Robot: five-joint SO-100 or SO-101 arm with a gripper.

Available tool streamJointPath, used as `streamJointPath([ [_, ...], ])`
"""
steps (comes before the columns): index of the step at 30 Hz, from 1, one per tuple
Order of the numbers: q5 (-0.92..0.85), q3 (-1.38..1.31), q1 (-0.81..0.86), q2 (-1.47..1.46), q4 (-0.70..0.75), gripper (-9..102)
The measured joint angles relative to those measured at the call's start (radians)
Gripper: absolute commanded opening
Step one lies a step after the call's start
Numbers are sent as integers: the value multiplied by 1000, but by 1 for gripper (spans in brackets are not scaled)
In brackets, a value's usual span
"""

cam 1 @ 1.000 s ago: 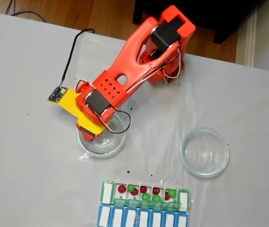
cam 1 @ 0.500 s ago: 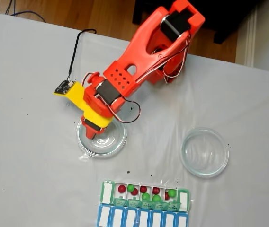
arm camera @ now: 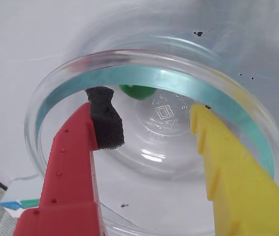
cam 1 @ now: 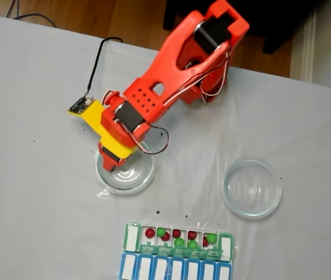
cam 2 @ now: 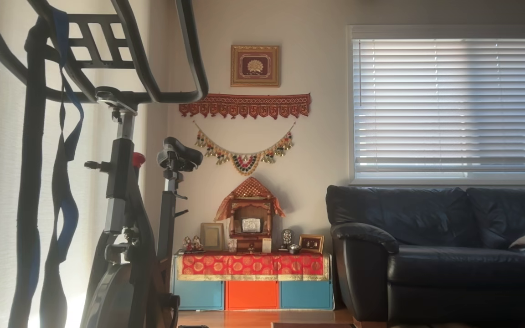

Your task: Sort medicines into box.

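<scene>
Green pill [arm camera: 136, 91] half hidden behind dish rim [arm camera: 144, 73]; lid labels [cam 1: 180, 252] unreadable.

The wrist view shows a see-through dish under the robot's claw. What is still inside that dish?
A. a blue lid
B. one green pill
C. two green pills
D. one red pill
B. A single green pill lies near the dish's far wall, ahead of the open gripper, whose red and yellow fingers stand apart on either side of it without touching it.
</scene>
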Motion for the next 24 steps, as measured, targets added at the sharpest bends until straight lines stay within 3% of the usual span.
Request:
streamJointPath([
  [11,-104,-270,-5,-229,153,21],
  [24,-232,-354,-5,-324,189,19],
])
